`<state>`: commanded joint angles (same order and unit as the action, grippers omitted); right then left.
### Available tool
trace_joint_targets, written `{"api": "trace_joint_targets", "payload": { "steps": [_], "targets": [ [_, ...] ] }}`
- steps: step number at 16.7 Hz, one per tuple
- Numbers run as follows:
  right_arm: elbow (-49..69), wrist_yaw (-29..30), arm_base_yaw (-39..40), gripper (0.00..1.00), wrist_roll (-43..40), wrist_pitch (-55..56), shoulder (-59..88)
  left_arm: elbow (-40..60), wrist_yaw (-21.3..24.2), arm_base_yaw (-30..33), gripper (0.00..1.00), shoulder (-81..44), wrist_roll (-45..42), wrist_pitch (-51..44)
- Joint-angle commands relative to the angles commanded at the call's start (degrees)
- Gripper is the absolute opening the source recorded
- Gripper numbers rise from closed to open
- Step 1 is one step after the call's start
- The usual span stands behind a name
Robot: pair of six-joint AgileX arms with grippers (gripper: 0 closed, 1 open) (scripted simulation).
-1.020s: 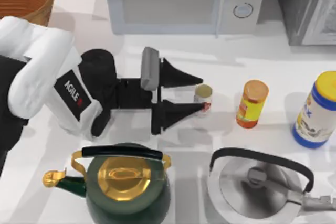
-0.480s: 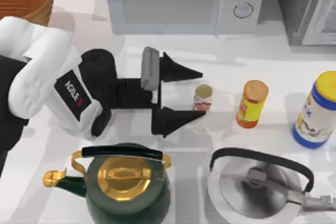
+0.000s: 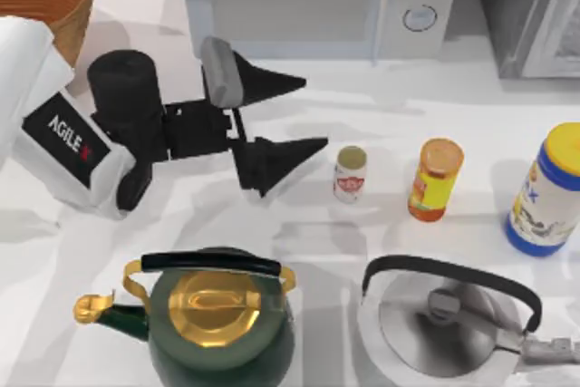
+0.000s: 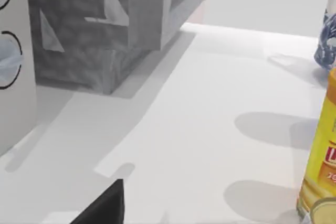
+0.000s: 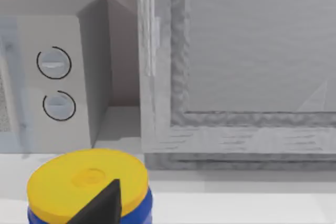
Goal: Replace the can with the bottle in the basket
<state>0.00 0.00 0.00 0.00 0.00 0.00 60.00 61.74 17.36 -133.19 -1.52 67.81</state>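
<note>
The can (image 3: 350, 174), a small white tin with a red label and gold top, stands upright on the table just left of the orange-lidded bottle (image 3: 435, 178). My left gripper (image 3: 313, 113) is open and holds nothing; it sits a short way left of the can and apart from it. The wicker basket (image 3: 63, 2) is at the far left back corner, behind the left arm. In the left wrist view the bottle (image 4: 320, 156) and the can's top (image 4: 323, 214) sit at the edge. My right gripper (image 5: 100, 205) shows in front of the yellow-lidded blue jar (image 5: 86, 182).
A microwave (image 3: 317, 2) lines the back edge. The blue jar (image 3: 548, 189) stands at the far right. A green and gold kettle (image 3: 217, 314) and a silver kettle (image 3: 449, 319) crowd the front edge. A grey box (image 3: 530, 11) fills the back right.
My left gripper opened off the can, then drew back to the left and toward the back. The can stayed standing beside the bottle.
</note>
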Motion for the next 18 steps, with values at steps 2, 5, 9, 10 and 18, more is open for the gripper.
{"api": "trace_joint_targets", "payload": {
  "steps": [2,5,9,10,18],
  "targets": [
    [0.0,0.0,0.0,1.0,0.0,0.0,0.0,-4.6,-5.2,-2.4,1.0,8.9,0.0,-5.8],
    [0.0,0.0,0.0,1.0,0.0,0.0,0.0,-12.8,-14.1,-6.1,1.0,26.8,-0.1,-16.0],
    [0.0,0.0,0.0,1.0,0.0,0.0,0.0,-25.2,-27.2,-10.6,1.0,56.8,0.1,-30.8],
    [0.0,0.0,0.0,1.0,0.0,0.0,0.0,-28.4,-30.5,-11.6,1.0,64.7,0.1,-34.5],
    [0.0,0.0,0.0,1.0,0.0,0.0,0.0,-51.2,-53.3,-16.6,1.0,117.0,1.0,-59.1]
  ]
}}
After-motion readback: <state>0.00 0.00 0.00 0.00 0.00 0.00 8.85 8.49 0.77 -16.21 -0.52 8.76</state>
